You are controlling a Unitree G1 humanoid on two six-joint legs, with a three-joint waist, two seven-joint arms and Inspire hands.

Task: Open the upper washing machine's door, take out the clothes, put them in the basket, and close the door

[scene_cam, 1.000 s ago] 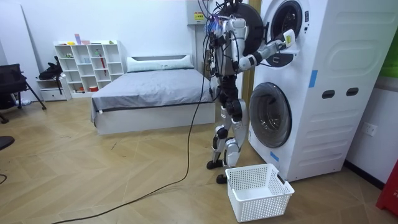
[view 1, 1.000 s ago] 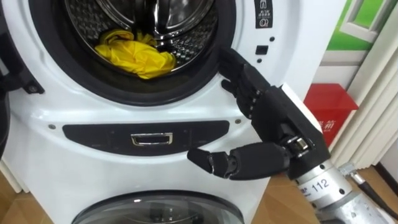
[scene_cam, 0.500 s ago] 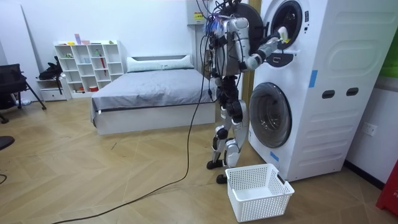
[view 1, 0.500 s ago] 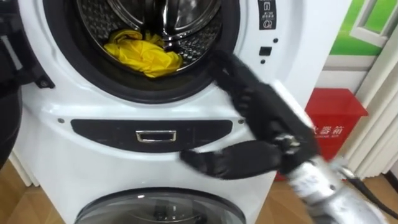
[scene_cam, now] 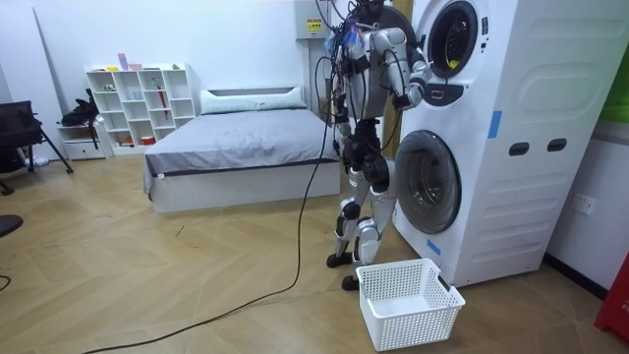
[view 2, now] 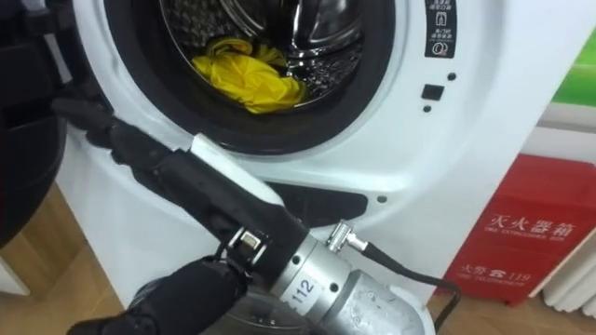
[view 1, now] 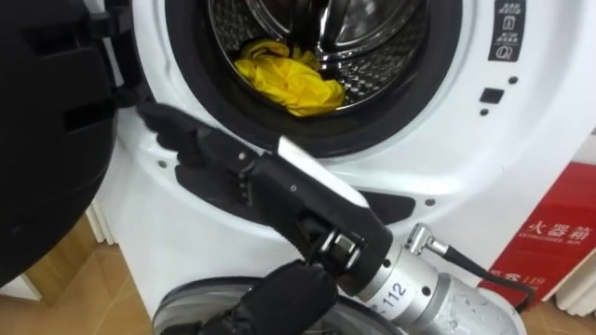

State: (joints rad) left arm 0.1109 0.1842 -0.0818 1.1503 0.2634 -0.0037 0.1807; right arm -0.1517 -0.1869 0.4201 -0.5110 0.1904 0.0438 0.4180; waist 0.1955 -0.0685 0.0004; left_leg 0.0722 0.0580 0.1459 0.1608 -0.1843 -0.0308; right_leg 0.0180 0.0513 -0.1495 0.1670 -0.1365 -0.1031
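Note:
A crumpled yellow cloth (view 1: 289, 79) lies inside the steel drum of the upper washing machine (view 1: 447, 140), low in the round opening. My right hand (view 1: 289, 191) is stretched out below that opening, across the machine's white front. Its fingers (view 1: 177, 130) are straight and point left toward the door hinge, and the thumb (view 1: 279, 293) hangs beneath. It is open, holds nothing, and stays outside the drum, apart from the cloth. In the room view I stand upright close to the stacked machines (scene_cam: 491, 128), right arm raised to the upper one.
The upper machine's dark door (view 1: 47, 140) stands open at the left. The lower machine's round glass door (view 1: 186, 302) is beneath my hand. A red box (view 1: 549, 247) sits at the right. On the floor by my feet is a white laundry basket (scene_cam: 408, 300).
My right hand has swung from the right of the drum opening to below it and leftward. The whole picture has also shifted, with the drum now further right.

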